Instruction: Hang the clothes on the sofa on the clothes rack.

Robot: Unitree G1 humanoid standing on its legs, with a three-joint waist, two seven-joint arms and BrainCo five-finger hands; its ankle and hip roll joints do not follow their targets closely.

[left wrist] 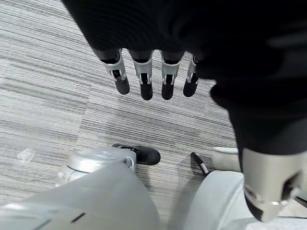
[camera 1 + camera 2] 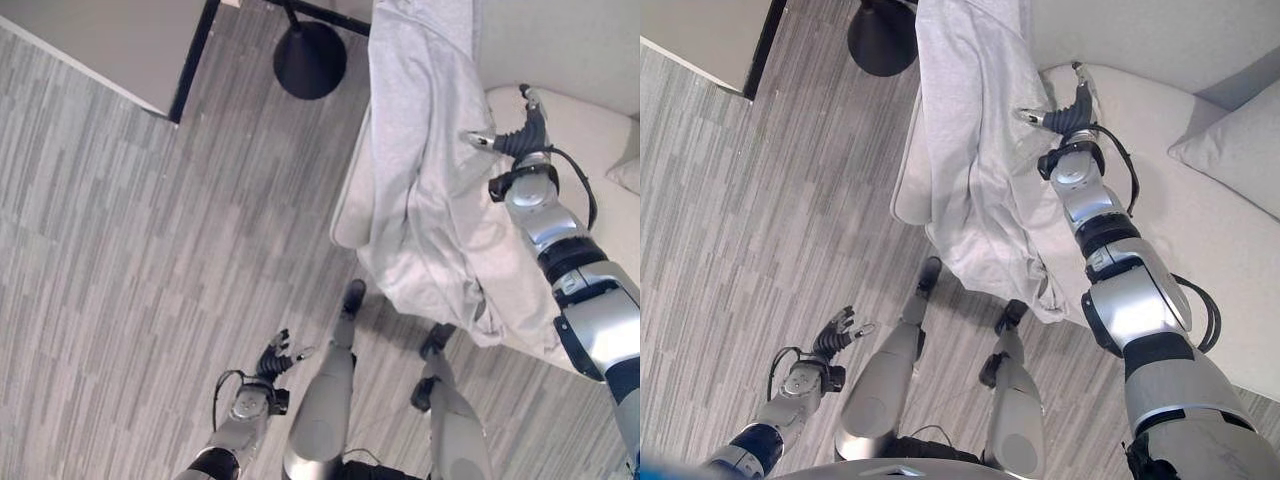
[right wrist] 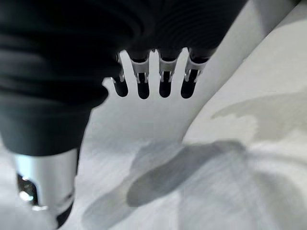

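With spread fingers the right hand touches the pale grey fabric garment, which could slide off the cream sofa.

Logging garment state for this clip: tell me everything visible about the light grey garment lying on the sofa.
The light grey garment looks like soft, sweatshirt-like fabric, creased in long folds. It lies on the cream sofa and drapes down over the front of the seat, its lower edge bunched just above the grey wood-look floor. The right hand is raised at its side, fingers straight; contact is unclear.
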